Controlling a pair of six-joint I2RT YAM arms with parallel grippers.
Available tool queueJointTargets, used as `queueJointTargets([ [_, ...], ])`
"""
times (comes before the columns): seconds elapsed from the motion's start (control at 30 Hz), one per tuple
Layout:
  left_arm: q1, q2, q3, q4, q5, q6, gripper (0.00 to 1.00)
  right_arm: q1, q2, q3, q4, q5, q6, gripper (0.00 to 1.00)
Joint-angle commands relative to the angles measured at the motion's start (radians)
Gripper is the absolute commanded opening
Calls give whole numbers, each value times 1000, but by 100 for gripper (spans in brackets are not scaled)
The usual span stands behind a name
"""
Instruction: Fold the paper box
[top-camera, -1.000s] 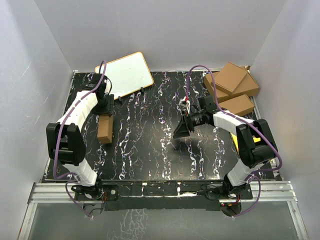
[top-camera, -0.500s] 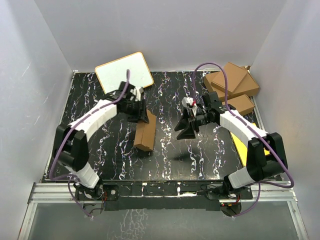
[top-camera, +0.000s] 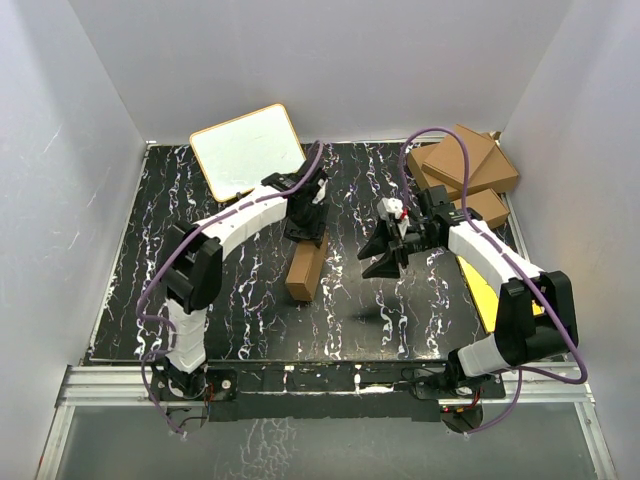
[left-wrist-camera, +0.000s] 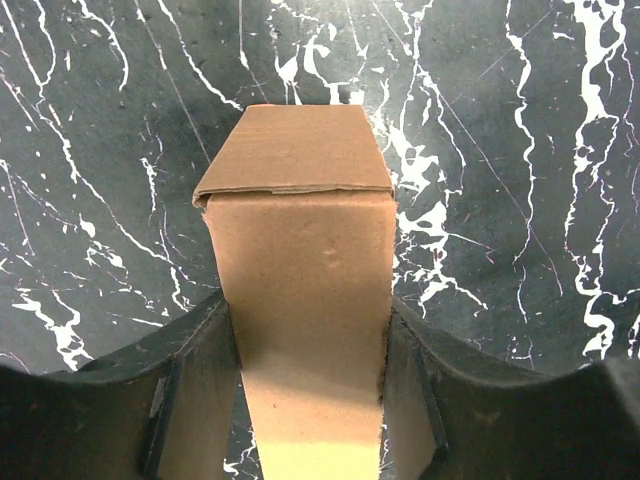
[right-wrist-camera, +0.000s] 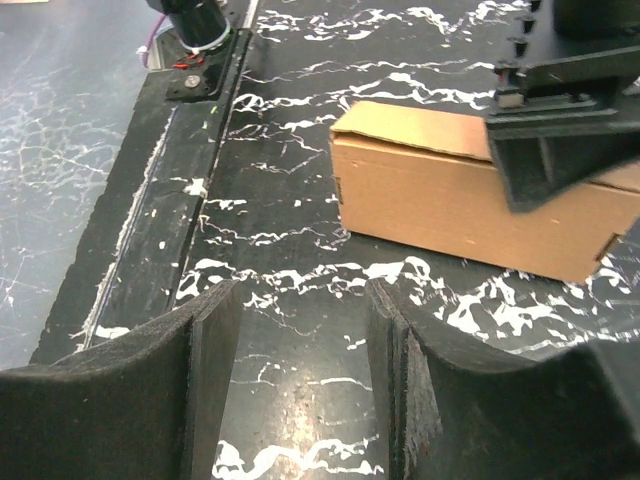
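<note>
The paper box (top-camera: 307, 270) is a small closed brown carton near the middle of the black marbled table (top-camera: 240, 300). My left gripper (top-camera: 305, 235) is shut on its far end. In the left wrist view the box (left-wrist-camera: 300, 240) runs out between both fingers (left-wrist-camera: 200, 350), which press its long sides, and a flap seam shows on its end. My right gripper (top-camera: 382, 262) hangs open just right of the box. In the right wrist view its gripper (right-wrist-camera: 300, 310) holds nothing, and the box (right-wrist-camera: 440, 190) lies ahead with the left gripper (right-wrist-camera: 560, 120) on it.
A white board (top-camera: 248, 150) lies at the back left. Three larger brown cartons (top-camera: 465, 165) are stacked at the back right. A yellow sheet (top-camera: 488, 290) lies under the right arm. The table's near rail (right-wrist-camera: 190, 80) shows in the right wrist view.
My left arm has swung from the table's left side to the middle, carrying the box with it. My right gripper has shifted slightly to the right and its jaws have narrowed a little.
</note>
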Motion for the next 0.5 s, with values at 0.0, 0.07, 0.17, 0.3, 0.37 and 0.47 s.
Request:
queueJointTargets([
  [0.0, -28, 15, 49, -73, -73, 10, 41, -51, -4, -4, 26, -82, -38, 55],
  [0.07, -30, 8, 50, -65, -67, 6, 51, -55, 0, -9, 51, -73, 8, 55],
  [0.17, -30, -34, 36, -22, -39, -4, 68, -55, -8, -31, 125, -68, 104, 55],
  [0.3, -30, -108, -14, 56, -4, -22, 84, -56, -23, -68, 237, -63, 240, 56],
  [0.37, -30, -138, -34, 79, 9, -34, 85, -56, -27, -87, 291, -62, 311, 56],
  [0.47, -30, -207, -79, 135, 31, -57, 85, -55, -29, -122, 403, -51, 456, 56],
])
